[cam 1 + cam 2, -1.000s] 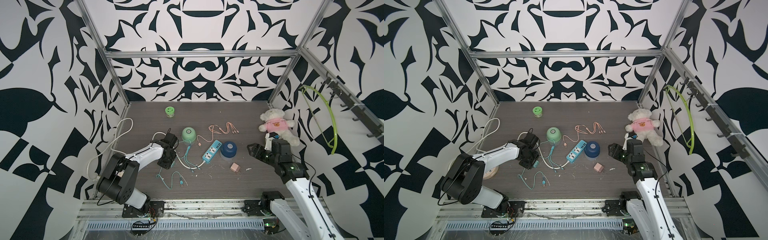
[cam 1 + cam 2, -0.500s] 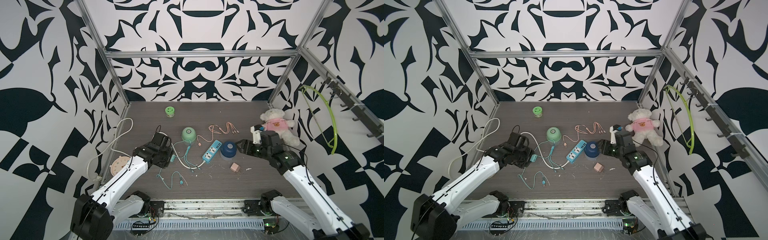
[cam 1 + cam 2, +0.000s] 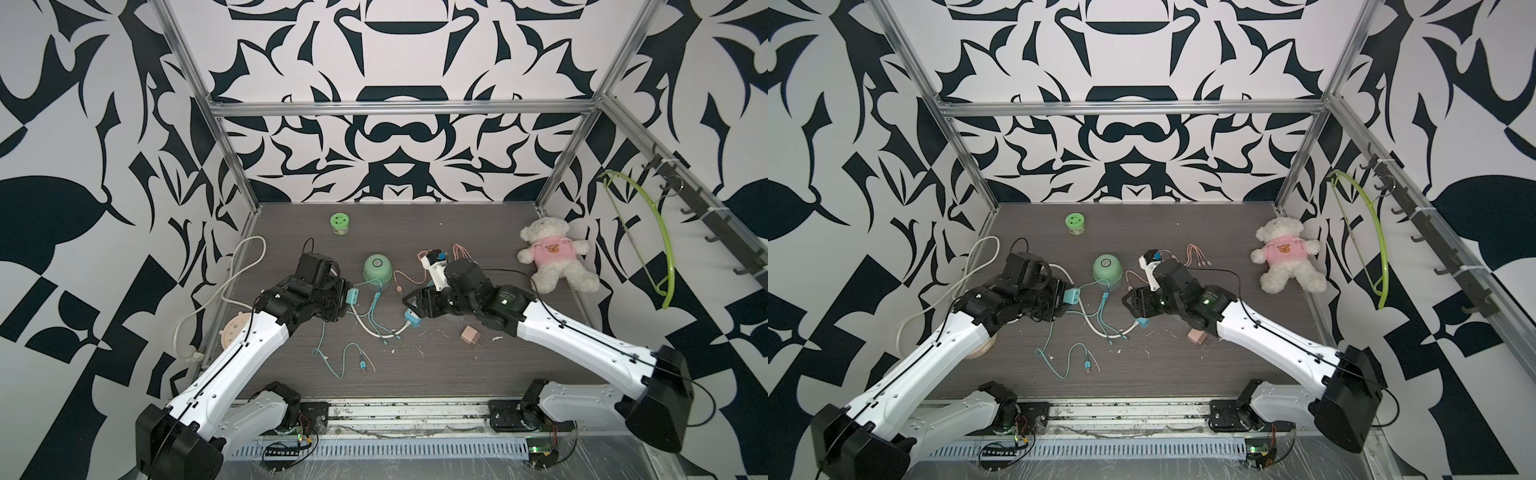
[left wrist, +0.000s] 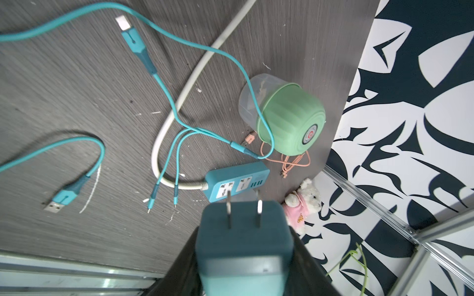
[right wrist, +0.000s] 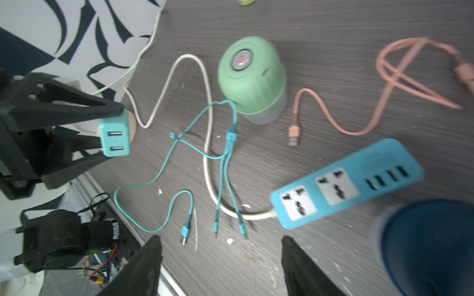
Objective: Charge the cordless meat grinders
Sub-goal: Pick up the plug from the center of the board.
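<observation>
We grip the teal adapter (image 4: 243, 230) in our left gripper (image 5: 114, 133), right gripper (image 5: 220, 239) wide and empty over the power strip (image 5: 346, 182), mint grinder (image 5: 252, 77) near it, dark blue grinder (image 5: 431, 243) seemingly beside it; unbraced, the power strip may skid under misaligned prongs.

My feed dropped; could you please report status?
Left gripper shut on teal charger. Right gripper open over power strip. Mint grinder upright. Teal cables strewn nearby.

This is a robotics laboratory test cell. A bare aluminium profile frame (image 3: 399, 109) carries walls (image 3: 399, 166) printed with black-and-white shapes. The white-and-black left robot arm (image 3: 232, 362) and the same right robot arm (image 3: 582, 338) are bolted to a metal rail (image 3: 407, 415) beside exposed circuit boards (image 3: 284, 449).
</observation>
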`<action>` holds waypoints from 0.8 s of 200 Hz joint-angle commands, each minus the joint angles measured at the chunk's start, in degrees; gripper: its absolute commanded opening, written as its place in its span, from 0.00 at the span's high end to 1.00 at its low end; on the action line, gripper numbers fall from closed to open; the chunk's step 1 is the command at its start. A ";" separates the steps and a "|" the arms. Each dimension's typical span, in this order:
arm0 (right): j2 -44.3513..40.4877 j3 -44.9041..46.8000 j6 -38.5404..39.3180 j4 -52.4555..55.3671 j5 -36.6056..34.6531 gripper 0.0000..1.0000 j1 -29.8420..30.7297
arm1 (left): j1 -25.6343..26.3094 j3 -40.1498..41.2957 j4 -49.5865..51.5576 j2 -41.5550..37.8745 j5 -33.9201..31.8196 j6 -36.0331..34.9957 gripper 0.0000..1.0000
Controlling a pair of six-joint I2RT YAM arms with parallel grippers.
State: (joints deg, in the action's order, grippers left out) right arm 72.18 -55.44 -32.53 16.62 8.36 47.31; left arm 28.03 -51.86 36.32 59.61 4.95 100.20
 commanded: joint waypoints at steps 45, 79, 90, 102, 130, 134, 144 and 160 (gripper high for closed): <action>15.04 -9.47 -8.65 -24.18 3.41 0.20 5.44 | 0.70 1.74 -7.27 -1.53 3.31 5.31 0.83; 18.96 -9.49 -10.56 -28.84 3.58 0.23 6.27 | 1.12 2.41 -7.38 -2.24 3.06 6.21 0.83; 19.65 -9.30 -11.17 -30.11 3.58 0.26 6.36 | 1.06 2.55 -7.48 -2.33 3.05 6.54 0.83; 20.23 -9.01 -11.80 -31.62 3.46 0.29 6.32 | 1.16 2.55 -7.72 -2.45 3.19 6.76 0.83; 21.07 -8.31 -13.15 -34.96 3.40 0.39 6.39 | 1.31 2.37 -7.66 -2.51 3.15 7.02 0.83; 21.15 -8.16 -13.22 -35.34 3.39 0.41 6.39 | 1.32 2.37 -7.66 -2.51 3.20 7.02 0.83; 21.24 -7.93 -13.43 -36.09 3.30 0.46 6.31 | 1.41 2.37 -7.62 -2.56 3.05 7.20 0.83; 21.35 -7.67 -13.58 -36.91 3.32 0.55 6.38 | 1.62 2.37 -7.71 -2.46 2.92 7.59 0.83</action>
State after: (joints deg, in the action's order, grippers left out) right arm 94.24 -62.92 -45.12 -14.28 11.94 53.69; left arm 29.17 -50.00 28.95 57.87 7.49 107.20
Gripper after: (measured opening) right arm 0.505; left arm 0.453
